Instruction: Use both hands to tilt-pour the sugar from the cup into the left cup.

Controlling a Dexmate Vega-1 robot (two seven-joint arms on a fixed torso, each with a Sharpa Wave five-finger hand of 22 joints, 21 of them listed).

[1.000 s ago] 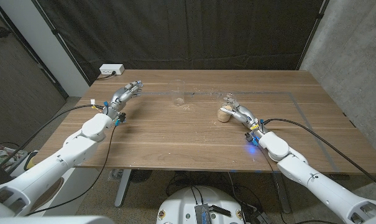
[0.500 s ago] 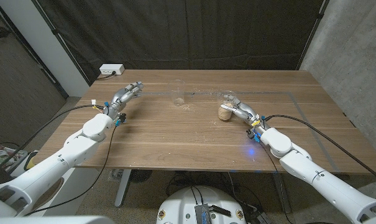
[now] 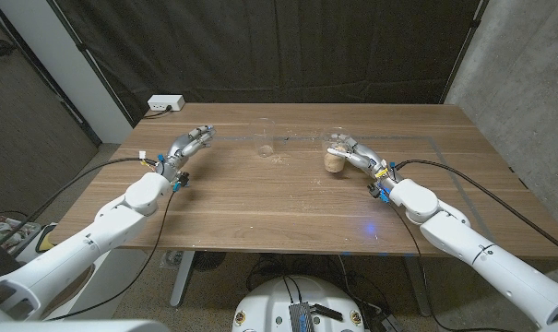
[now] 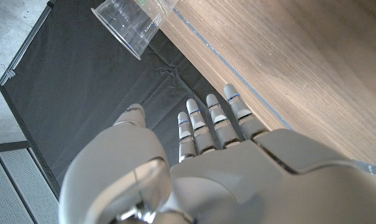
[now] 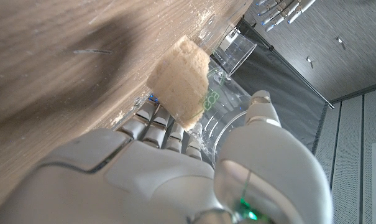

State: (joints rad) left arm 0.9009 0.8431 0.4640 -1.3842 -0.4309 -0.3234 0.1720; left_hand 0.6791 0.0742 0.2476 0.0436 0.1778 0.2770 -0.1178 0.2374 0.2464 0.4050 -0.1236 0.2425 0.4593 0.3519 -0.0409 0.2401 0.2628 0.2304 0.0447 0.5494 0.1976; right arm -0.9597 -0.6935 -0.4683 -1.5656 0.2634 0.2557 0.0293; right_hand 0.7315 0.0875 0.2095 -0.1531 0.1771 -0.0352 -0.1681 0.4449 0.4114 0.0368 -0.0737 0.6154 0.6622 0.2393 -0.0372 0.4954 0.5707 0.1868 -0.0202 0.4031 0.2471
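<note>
A clear cup with brown sugar [image 3: 333,162] is held just above the table right of centre, and my right hand [image 3: 360,157] grips it from its right side. In the right wrist view the sugar cup [image 5: 183,79] sits between my fingers [image 5: 155,122] and my thumb. An empty clear cup [image 3: 266,138] stands to its left, further back, also seen as the empty cup [image 5: 235,48]. My left hand [image 3: 189,144] hovers open well left of it, fingers stretched toward the empty cup [image 4: 135,22]. The left hand [image 4: 194,168] holds nothing.
A white power strip [image 3: 165,103] lies at the table's far left corner. Scattered sugar grains [image 3: 280,158] dot the wood near the empty cup. A thin tape line [image 3: 426,140] runs across the right half of the wooden table [image 3: 279,207]. A dark curtain hangs behind.
My right hand has lifted the sugar cup a little. The left hand has crept slightly toward the empty cup.
</note>
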